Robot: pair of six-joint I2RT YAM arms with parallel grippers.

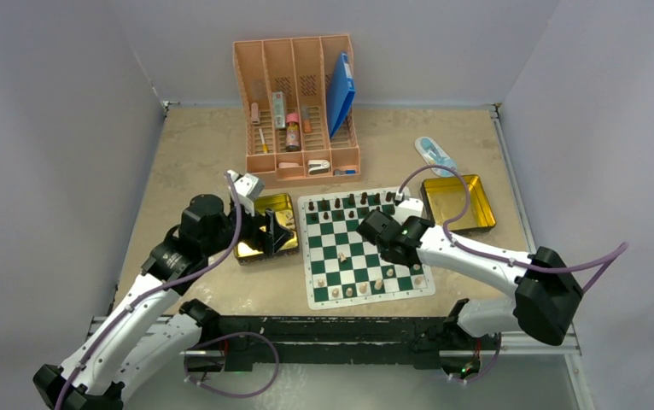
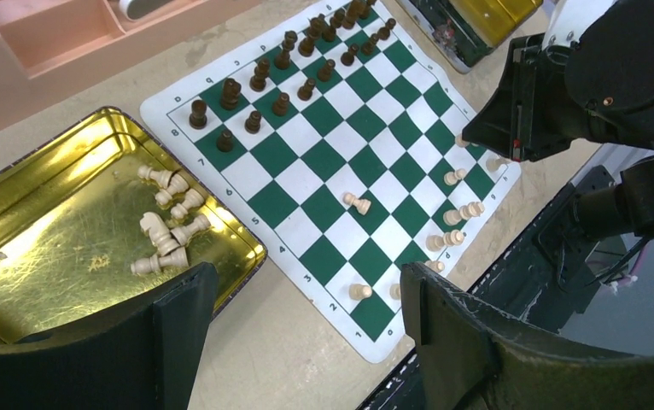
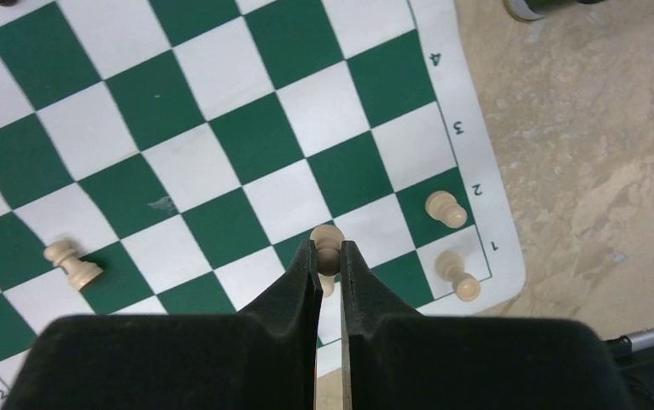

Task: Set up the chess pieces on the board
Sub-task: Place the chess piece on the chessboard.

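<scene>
The green-and-white board (image 1: 353,248) lies mid-table. Dark chess pieces (image 1: 353,203) stand in its two far rows, also seen from the left wrist (image 2: 281,77). Pale pieces (image 1: 362,286) stand along the near rows, and one pale piece (image 2: 358,203) lies mid-board. My right gripper (image 3: 328,249) is shut on a pale pawn (image 3: 327,235) above the board's near right corner squares, beside two standing pale pieces (image 3: 445,209). My left gripper (image 2: 306,286) hangs open and empty over the table between the board and a gold tin (image 2: 50,256) holding several pale pieces (image 2: 166,231).
A second gold tin (image 1: 456,203) sits right of the board. A pink organiser (image 1: 302,107) with pens, bottles and a blue folder (image 1: 339,94) stands at the back. A small blue-and-white object (image 1: 435,154) lies behind the right tin. Walls enclose the table.
</scene>
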